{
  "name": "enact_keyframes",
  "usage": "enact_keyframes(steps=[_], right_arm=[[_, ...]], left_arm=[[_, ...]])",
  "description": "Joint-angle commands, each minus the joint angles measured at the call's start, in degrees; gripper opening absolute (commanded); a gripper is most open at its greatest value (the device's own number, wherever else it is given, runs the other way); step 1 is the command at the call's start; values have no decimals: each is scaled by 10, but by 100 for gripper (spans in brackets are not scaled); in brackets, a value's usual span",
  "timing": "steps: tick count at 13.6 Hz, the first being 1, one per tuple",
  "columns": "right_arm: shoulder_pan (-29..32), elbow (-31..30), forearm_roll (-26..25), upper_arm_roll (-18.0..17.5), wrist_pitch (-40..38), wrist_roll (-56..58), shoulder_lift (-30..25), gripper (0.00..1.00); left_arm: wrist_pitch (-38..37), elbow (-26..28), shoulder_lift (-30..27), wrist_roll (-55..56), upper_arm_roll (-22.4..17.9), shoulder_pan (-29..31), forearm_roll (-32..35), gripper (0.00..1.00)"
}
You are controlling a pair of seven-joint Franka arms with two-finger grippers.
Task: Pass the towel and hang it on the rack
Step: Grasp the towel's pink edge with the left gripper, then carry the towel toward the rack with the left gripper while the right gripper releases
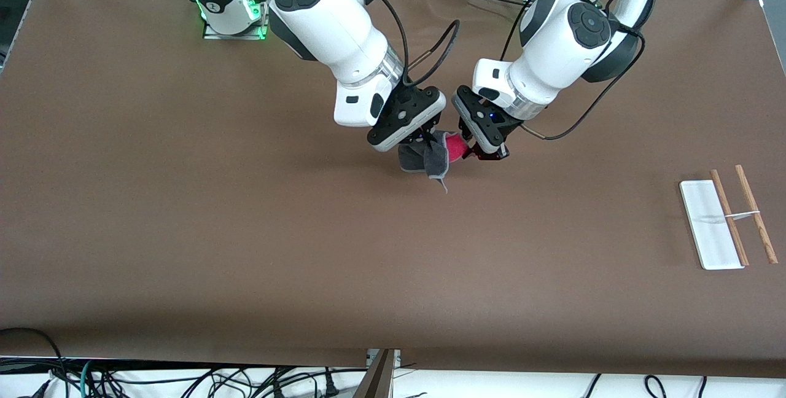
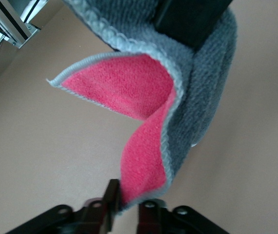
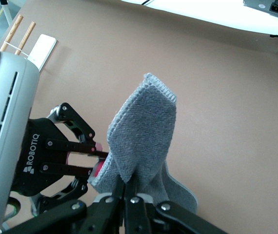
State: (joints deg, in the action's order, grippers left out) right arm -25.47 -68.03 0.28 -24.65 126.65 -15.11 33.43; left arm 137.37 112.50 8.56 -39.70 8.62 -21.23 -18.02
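The towel (image 1: 425, 161), dark grey with a pink-red underside, hangs in the air over the middle of the table, between both grippers. My right gripper (image 1: 425, 139) is shut on a grey fold of it; in the right wrist view the jaws (image 3: 129, 187) pinch the cloth (image 3: 141, 131). My left gripper (image 1: 476, 152) has its fingers close together on the towel's pink corner (image 2: 144, 161), seen between its jaws (image 2: 128, 207). It also shows in the right wrist view (image 3: 94, 160). The rack (image 1: 712, 226) lies flat near the left arm's end of the table.
The rack's two wooden rods (image 1: 744, 217) lie beside its white base; the rack also shows in the right wrist view (image 3: 29, 41). Brown table surface (image 1: 245, 232) all around. Cables hang off the table's front edge.
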Motion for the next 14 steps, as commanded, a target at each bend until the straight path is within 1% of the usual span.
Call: enact_keyframes(steps=[1,2,3,5,6,7,8,9,12,14], right_arm=[[-2,11,6,-2,-1,2,2,0],[-2,11,6,-2,-2,2,1,0],[-1,11,7,-2,-3,2,1,0],[-2,11,7,-2,-5,1,1,0],[-2,11,7,-2,-7,-2,-1,7],[-1,11,6,-1,-8,-2,-2,40],[2,10,5,0,-9,0,-2,98],[6,10,5,0,-16,2,-3,100],[19,9,3,8,-49,-4,-4,100],[49,10,-1,16,-101,3,-5,100]], left_arm=[[-1,-4,-5,-12,-1,3,-3,0],[-3,-4,-7,-11,-2,7,-3,0],[-5,-4,-13,-11,-2,24,-3,0],[-31,-1,-32,-6,-2,62,-3,0],[-36,0,-39,-8,-1,90,-3,0],[-40,3,-49,-9,-1,109,-3,0],[-53,9,-62,-7,-2,128,-3,0],[-69,11,-75,-6,-2,144,-3,0],[-92,23,-105,-7,-4,179,6,0],[-98,32,-118,-9,-5,204,28,0]])
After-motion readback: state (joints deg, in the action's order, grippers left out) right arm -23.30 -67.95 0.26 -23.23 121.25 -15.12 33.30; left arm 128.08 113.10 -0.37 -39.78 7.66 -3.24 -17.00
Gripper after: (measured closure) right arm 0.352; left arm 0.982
